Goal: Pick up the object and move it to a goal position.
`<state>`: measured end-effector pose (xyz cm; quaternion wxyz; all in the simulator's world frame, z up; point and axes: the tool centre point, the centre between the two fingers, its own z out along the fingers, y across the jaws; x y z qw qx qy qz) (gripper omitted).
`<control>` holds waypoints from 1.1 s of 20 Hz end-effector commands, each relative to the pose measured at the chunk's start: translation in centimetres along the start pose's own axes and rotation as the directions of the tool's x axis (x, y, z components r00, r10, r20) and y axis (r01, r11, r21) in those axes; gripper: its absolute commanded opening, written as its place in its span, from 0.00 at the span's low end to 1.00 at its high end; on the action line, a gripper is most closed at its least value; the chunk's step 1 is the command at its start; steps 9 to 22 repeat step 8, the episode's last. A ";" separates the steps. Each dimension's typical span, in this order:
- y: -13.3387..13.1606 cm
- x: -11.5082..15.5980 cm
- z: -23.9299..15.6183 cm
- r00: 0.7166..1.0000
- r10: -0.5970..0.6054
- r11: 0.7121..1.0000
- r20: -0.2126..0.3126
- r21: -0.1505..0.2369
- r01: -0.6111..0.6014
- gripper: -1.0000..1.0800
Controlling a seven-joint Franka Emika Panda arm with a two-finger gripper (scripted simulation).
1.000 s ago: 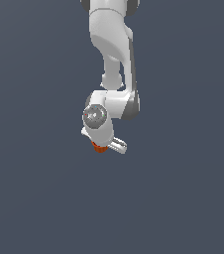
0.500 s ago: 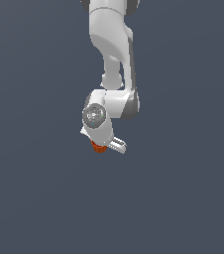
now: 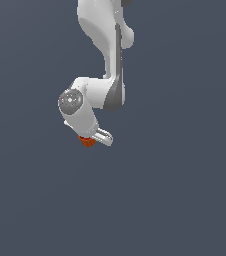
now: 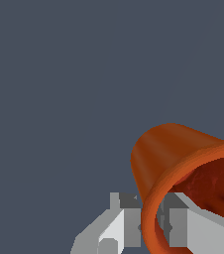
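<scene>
The object [image 3: 87, 142] is a small orange-red cup with a round rim. It hangs at the tip of my white gripper [image 3: 95, 139], off the ground in the exterior view. In the wrist view the cup [image 4: 171, 154] is tilted, with its hollow inside facing partly toward the camera. My gripper [image 4: 153, 230] is shut on its rim. One grey-white finger [image 4: 115, 229] shows on one side of the rim and the other finger [image 4: 198, 229] on the other side.
The white arm [image 3: 107, 45] reaches down from the exterior view's top to the bent wrist [image 3: 77, 107]. Around it is only plain dark grey-blue ground [image 3: 185, 200]. No goal marker shows.
The gripper with the cup has moved toward the exterior view's left and a little upward. The cup has stayed in the gripper.
</scene>
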<state>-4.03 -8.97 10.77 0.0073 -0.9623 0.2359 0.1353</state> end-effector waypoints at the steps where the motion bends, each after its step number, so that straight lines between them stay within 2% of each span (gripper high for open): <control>1: 2.2 0.1 -1.3 1.000 0.001 1.000 -0.002 0.001 -0.001 0.00; 7: 4.8 0.2 -2.8 1.000 0.001 1.000 -0.002 0.001 -0.001 0.00; 22: 4.8 0.2 -2.8 1.000 0.001 1.000 -0.002 0.001 -0.001 0.00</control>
